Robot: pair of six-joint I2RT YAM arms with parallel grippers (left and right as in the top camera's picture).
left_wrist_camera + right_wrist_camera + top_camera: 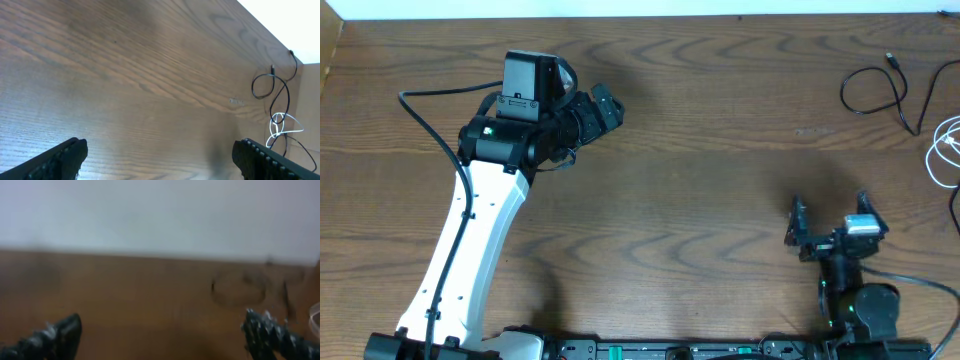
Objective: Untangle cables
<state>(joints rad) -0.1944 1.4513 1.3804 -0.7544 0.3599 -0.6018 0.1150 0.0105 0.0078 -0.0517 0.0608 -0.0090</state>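
Note:
The thin black cable (873, 88) lies looped at the table's far right, and the thin white cable (945, 148) lies just below it at the right edge, partly cut off. In the left wrist view the black cable (265, 85) and the white cable (280, 125) cross each other. A blurred black loop (237, 287) shows in the right wrist view. My left gripper (608, 108) is open and empty at the upper left, far from both cables. My right gripper (830, 220) is open and empty at the lower right, below the cables.
The wooden table (700, 150) runs across the view, with a white wall behind its far edge. My left arm's white link (470, 250) crosses the lower left, with a thick black arm wire (430, 125) beside it. The rail (670, 350) lies along the front.

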